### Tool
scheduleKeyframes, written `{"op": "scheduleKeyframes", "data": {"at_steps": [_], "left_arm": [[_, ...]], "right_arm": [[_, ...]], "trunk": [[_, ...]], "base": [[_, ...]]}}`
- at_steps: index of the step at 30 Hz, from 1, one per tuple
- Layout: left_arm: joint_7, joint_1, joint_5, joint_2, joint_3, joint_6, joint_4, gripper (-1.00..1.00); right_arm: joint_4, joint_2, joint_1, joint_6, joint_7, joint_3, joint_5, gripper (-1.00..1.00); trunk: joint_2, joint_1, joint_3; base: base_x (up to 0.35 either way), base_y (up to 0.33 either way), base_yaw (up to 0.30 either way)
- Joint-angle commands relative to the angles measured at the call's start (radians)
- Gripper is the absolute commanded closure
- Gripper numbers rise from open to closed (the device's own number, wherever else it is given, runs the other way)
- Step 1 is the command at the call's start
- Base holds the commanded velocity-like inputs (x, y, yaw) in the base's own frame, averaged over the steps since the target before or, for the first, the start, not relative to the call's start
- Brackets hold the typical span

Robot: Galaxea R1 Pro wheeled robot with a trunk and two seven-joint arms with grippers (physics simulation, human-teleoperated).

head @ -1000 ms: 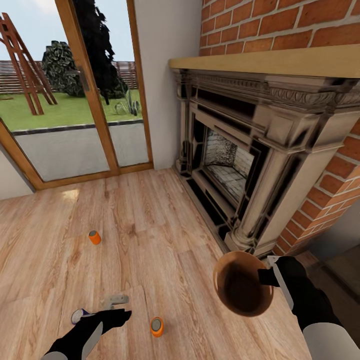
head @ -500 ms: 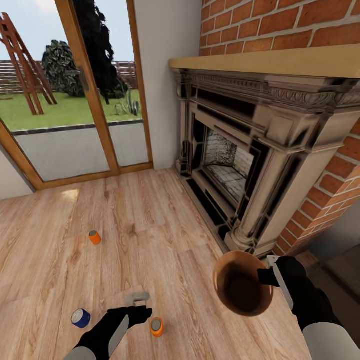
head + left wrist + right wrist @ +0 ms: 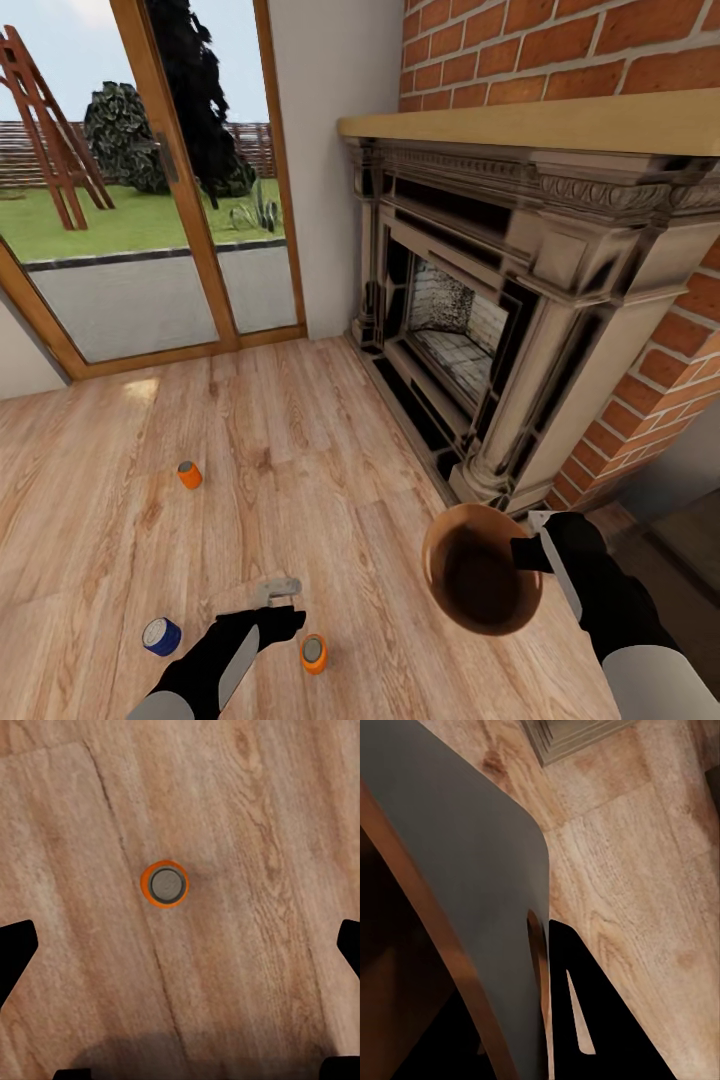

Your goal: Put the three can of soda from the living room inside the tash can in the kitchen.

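On the light wood plank floor (image 3: 300,440) of the living room, three soda cans stood upright and well apart: a bright orange can with a grey metal top (image 3: 313,653) nearest the robot, a dark blue can with a grey top (image 3: 161,636) off to its left, and a second orange can (image 3: 189,474) farther out toward the wood-framed glass doors (image 3: 150,180). The left gripper (image 3: 280,587) hung over the floor just beside the nearest orange can, and in the left wrist view that can (image 3: 165,883) sat between the two black fingertips (image 3: 15,949), which were spread wide with nothing touching them. The right gripper (image 3: 532,540) was pinched on the rim of the round tapered bin with a copper-brown inside (image 3: 480,582), holding it off the floor with its mouth tipped toward the camera, in front of the ornate stone fireplace (image 3: 500,300) set in the red brick wall (image 3: 560,50). In the right wrist view the bin's wall (image 3: 450,870) showed dark grey, close against one black finger (image 3: 585,1020).
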Motion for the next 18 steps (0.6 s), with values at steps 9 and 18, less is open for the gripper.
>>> {"op": "scheduleKeyframes", "data": {"at_steps": [9, 18], "left_arm": [[0.0, 0.0, 0.0, 0.0, 0.0, 0.0, -0.001, -1.0], [0.0, 0.0, 0.001, -0.001, 0.0, 0.001, -0.001, -1.0]], "right_arm": [[0.0, 0.0, 0.0, 0.0, 0.004, 0.001, -0.011, 1.0], [0.0, 0.0, 0.0, 0.0, 0.004, 0.001, -0.011, 1.0]], "trunk": [[0.0, 0.0, 0.0], [0.028, -0.015, 0.013]], "base": [[0.0, 0.0, 0.0], [0.0, 0.0, 0.0]]}}
